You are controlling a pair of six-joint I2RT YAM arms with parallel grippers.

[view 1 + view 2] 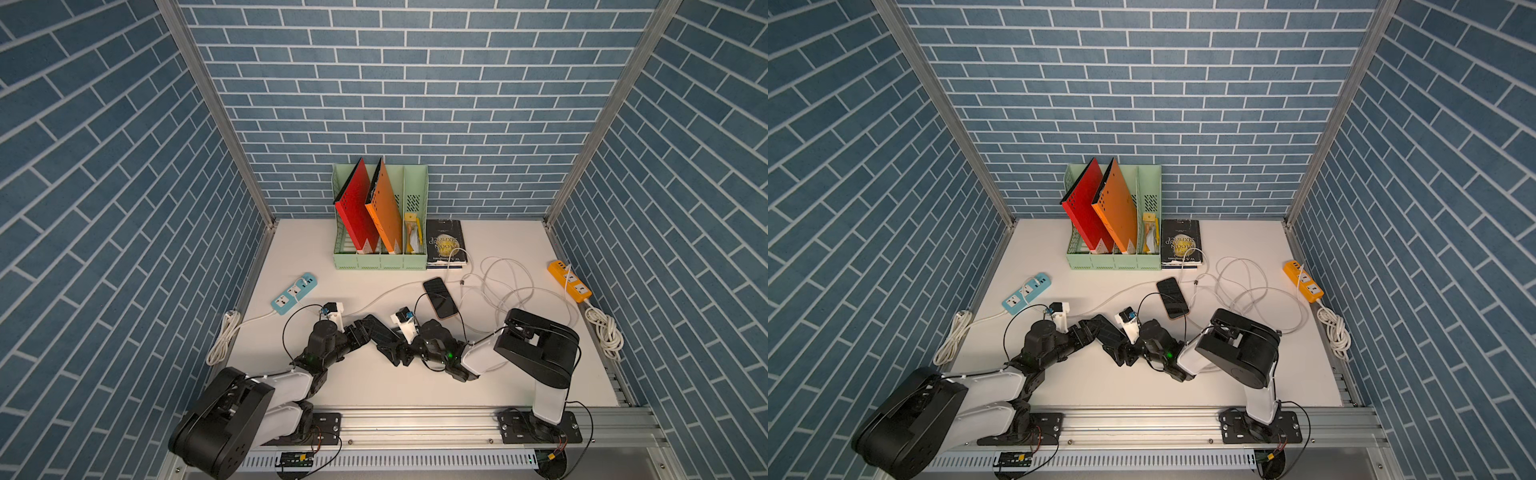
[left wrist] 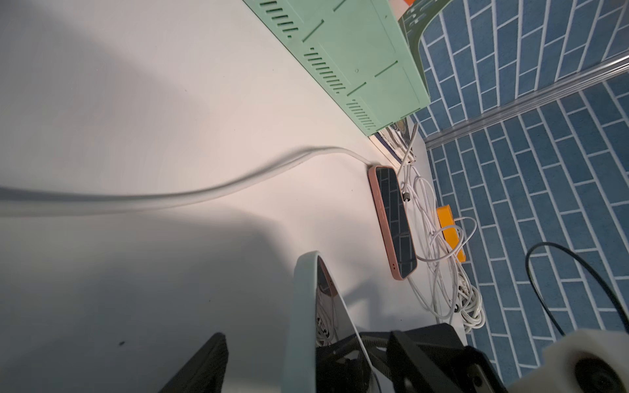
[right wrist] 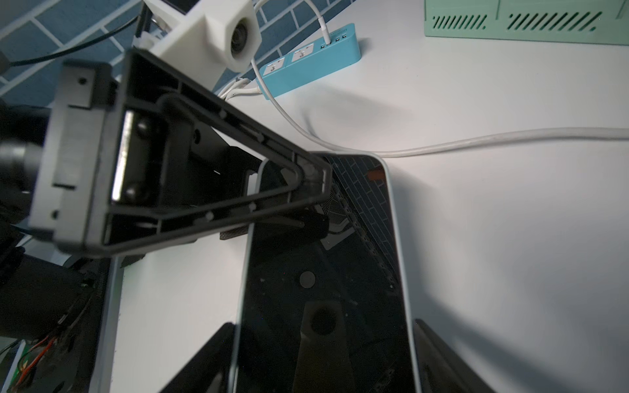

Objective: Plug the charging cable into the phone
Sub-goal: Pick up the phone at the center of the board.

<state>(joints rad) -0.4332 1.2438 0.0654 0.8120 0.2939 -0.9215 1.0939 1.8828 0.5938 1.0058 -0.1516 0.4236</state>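
Book (image 1: pixel 444 243) — "MOON", "SIXPENCE"; right gripper (image 3: pixel 323 326) holds phone (image 3: pixel 316 258).

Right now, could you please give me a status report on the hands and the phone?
Right hand shut on pale-cased phone; left hand open astride its far end. Loose cable plug on table, unheld. Pink-cased phone beside plug.

Pink-case phone (image 1: pixel 440 297) nr cable end (image 1: pixel 462 282); table (image 1: pixel 353 386) ctr
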